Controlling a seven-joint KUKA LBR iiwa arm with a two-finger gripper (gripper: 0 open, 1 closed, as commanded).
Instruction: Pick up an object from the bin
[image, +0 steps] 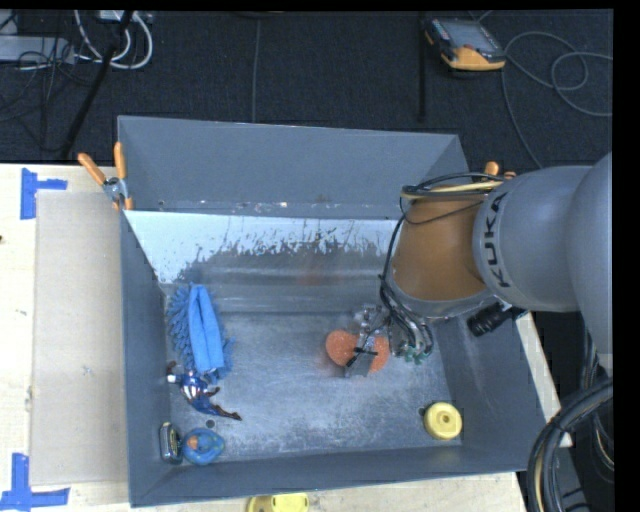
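On the bin's (141, 330) floor, right of centre, the gripper (363, 356) is down at a round orange object (340, 348), perhaps straddling it. Whether it has closed cannot be told. Lifting out remains.

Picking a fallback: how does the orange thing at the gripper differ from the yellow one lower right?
Place: the orange thing lies mid-bin, the yellow thing at lower right. Cover: the gripper partly hides the orange thing; the yellow thing lies exposed. Both are small and roundish.
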